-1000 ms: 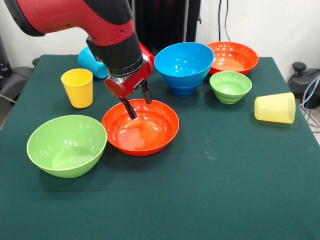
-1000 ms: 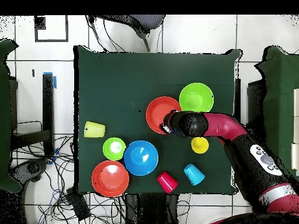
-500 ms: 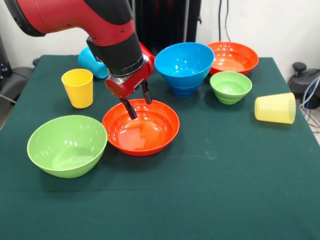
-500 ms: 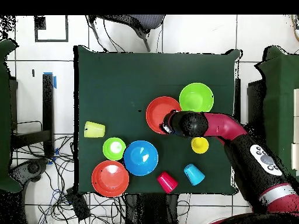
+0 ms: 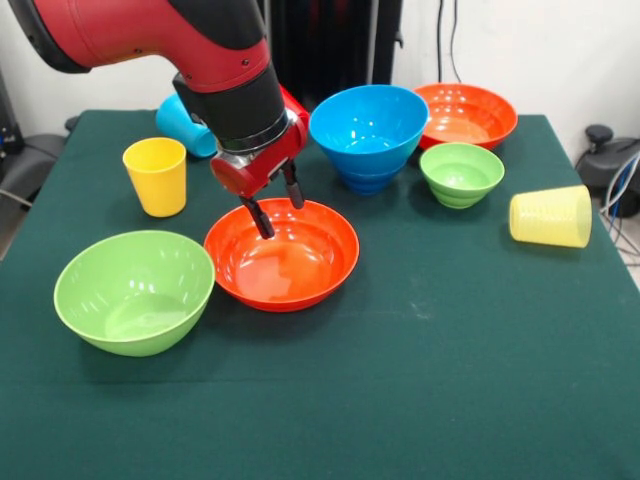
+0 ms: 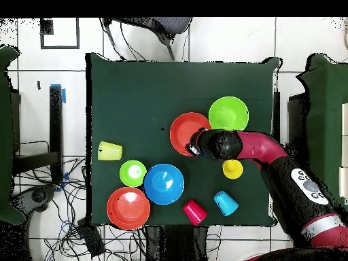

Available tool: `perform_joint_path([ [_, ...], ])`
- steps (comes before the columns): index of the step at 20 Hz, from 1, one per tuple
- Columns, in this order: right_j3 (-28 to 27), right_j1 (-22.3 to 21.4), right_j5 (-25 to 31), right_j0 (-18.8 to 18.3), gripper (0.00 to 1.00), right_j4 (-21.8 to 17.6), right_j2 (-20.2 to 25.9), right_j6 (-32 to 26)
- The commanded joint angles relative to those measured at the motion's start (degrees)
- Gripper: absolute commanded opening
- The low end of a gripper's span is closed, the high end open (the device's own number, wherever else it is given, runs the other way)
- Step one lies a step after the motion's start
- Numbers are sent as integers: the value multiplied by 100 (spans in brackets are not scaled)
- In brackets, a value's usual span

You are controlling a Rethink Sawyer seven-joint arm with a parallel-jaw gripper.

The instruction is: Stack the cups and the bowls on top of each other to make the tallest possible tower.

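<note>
My gripper (image 5: 279, 212) is open, low over the far rim of an orange-red bowl (image 5: 285, 260), both fingers over its inside; it also shows in the overhead view (image 6: 198, 144). A big green bowl (image 5: 134, 290) stands beside it. Farther back are the big blue bowl (image 5: 368, 128) on a darker blue base (image 5: 366, 182), a second orange-red bowl (image 5: 466, 115) and a small green bowl (image 5: 461, 174). The yellow cup (image 5: 156, 176) stands upright. The light blue cup (image 5: 180, 122) and ribbed pale yellow cup (image 5: 550, 216) lie on their sides. The red cup (image 6: 194, 212) shows overhead. No taller pile shows.
The dark green table (image 5: 420, 400) has bare cloth along its near side in the front view. My arm (image 6: 272, 153) reaches across the table's right part in the overhead view. Cables and chairs lie off the table's edges.
</note>
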Motion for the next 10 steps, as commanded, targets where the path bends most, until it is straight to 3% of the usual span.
perform_joint_path([
  [1, 29, 88, 70, 112, 100, 98, 156, 219],
  [10, 28, 123, 28, 106, 100, 58, 129, 203],
])
